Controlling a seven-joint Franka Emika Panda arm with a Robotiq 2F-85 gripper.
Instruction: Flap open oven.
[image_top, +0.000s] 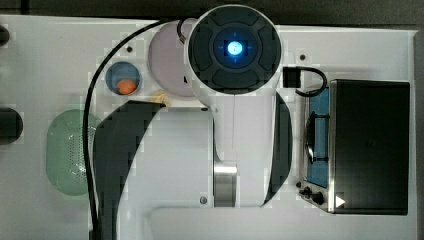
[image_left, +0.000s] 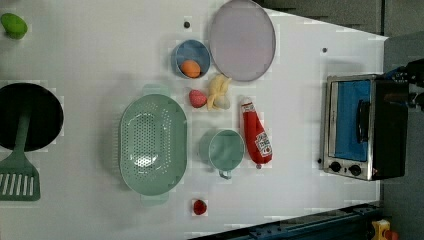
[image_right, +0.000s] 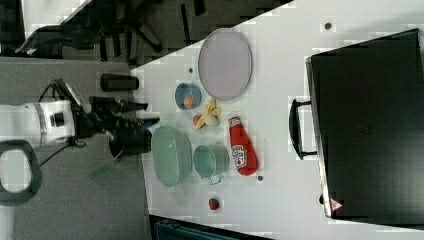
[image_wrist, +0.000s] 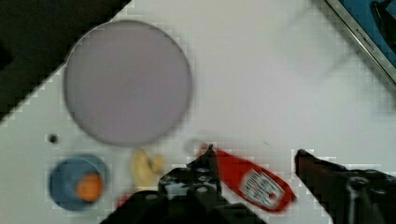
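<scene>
The oven (image_top: 370, 145) is a black box with a silver front frame at the top view's right. Its blue glass door (image_left: 350, 120) looks shut, with the dark handle (image_left: 362, 120) across it and black knobs (image_left: 345, 167) beside it. In the right view the oven (image_right: 370, 125) is seen from above, handle (image_right: 295, 130) sticking out. My gripper (image_wrist: 254, 156) is open with nothing between its fingers (image_wrist: 208, 161); it hangs high over the red ketchup bottle (image_wrist: 254, 182), well away from the oven corner (image_wrist: 369, 28). In the right view my gripper (image_right: 147, 114) points toward the table.
On the white table lie a lilac plate (image_left: 242, 40), a blue bowl with an orange (image_left: 191, 59), a banana (image_left: 217, 92), a ketchup bottle (image_left: 256, 132), a green cup (image_left: 225, 150), a green colander (image_left: 152, 142) and a strawberry (image_left: 199, 206). A black pan (image_left: 30, 117) sits at the left view's left.
</scene>
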